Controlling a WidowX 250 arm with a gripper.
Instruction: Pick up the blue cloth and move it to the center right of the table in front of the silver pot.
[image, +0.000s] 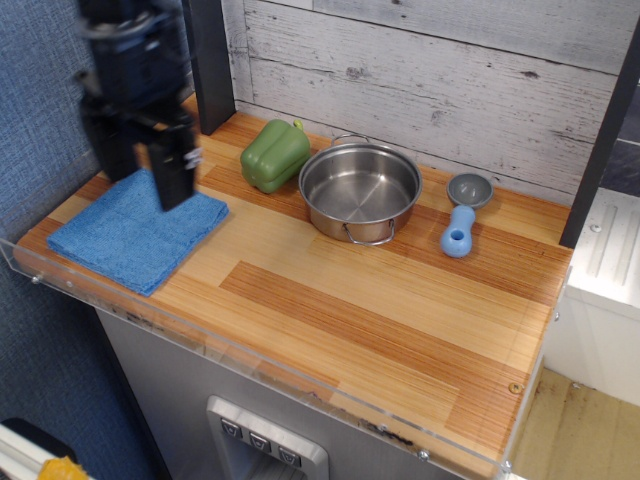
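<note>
The blue cloth (136, 231) lay flat at the table's (380, 330) near-left corner. The gripper (143, 176) hung over its far edge, jaws apart for grasping. The silver pot (360, 191) stood well right.

Hand (143, 170), fingers spread, hovers over the blue cloth (135, 234).

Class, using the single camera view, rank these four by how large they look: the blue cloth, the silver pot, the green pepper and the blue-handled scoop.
1. Blue cloth, largest, though nearest the camera.
2. Silver pot.
3. Green pepper and blue-handled scoop: too close to rank; the pepper is bulkier, the scoop longer.
</note>
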